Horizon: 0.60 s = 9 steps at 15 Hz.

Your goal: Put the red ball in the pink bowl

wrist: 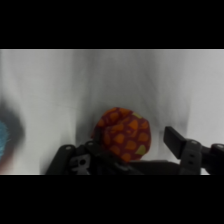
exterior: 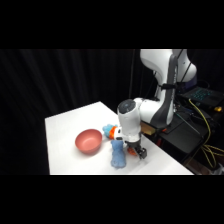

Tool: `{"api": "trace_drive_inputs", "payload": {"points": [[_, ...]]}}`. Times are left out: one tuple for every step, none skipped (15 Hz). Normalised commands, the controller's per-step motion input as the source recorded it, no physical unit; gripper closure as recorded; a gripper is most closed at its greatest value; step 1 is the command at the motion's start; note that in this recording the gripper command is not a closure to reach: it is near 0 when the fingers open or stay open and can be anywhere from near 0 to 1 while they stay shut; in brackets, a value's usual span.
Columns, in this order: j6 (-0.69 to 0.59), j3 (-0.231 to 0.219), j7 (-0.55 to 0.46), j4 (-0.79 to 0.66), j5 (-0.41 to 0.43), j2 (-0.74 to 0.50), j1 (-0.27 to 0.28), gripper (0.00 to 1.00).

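Two fingers of the tool (wrist: 132,150) stand apart with the ball (wrist: 123,135) between them in the wrist view: the right finger (wrist: 179,142) shows a clear gap from the ball, while the left one is half hidden under the ball's edge, so contact there cannot be told. Nothing is clamped yet, and the ball sits on the white table (exterior: 65,125) at lower centre of that frame. In the side view the tool (exterior: 137,151) is low over the table at lower centre-right, the ball itself partly visible by the fingers; the bowl (exterior: 88,141) lies to its left, with a light-blue plush (exterior: 117,152) between them. The step in hand looks like the grasp. To do it well, I would centre the ball first, since it sits nearer the left finger and a one-sided close could roll it away. Go low enough that the pads meet the ball at its widest part, then close gently, for a round ball probably squirts out under a pinch above or below its middle. After that, lift well clear before moving left, because the plush lies on the straight path to the bowl and could be dragged along.
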Motion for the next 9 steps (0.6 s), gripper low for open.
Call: {"api": "trace_drive_inputs", "payload": {"points": [[0.29, -0.059, -0.05, -0.04, 0.023, 0.02, -0.027, 1.0], [0.27, -0.065, -0.02, -0.06, 0.004, -0.01, -0.006, 1.0], [0.26, -0.068, 0.02, -0.08, -0.018, -0.04, 0.021, 1.0], [0.25, -0.071, 0.05, -0.1, -0.04, -0.06, 0.049, 1.0], [0.24, -0.078, 0.07, -0.13, -0.056, -0.1, 0.068, 1.0], [0.23, -0.091, 0.1, -0.15, -0.07, -0.12, 0.084, 1.0], [0.18, -0.111, 0.11, -0.18, -0.092, -0.17, 0.096, 0.66], [0.14, -0.126, 0.13, -0.19, -0.109, -0.21, 0.103, 0.35], [0.07, -0.145, 0.15, -0.21, -0.135, -0.28, 0.117, 0.32]]}}
